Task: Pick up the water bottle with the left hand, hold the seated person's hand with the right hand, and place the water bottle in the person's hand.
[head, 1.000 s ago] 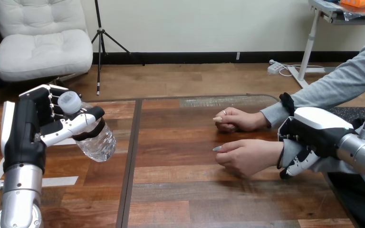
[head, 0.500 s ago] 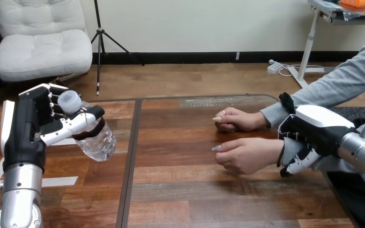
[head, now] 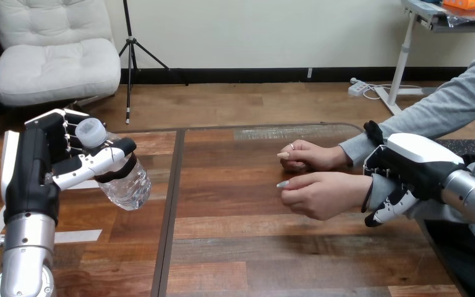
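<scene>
My left hand is wrapped round the water bottle, holding it tilted in the air over the left side of the table, well apart from the person. My right hand has its fingers curled round the person's wrist at the grey sleeve, and the person's hand beyond it is loosely closed. I judge the pick-up and the hold done; next I must carry the bottle across into that hand, which needs to open first.
</scene>
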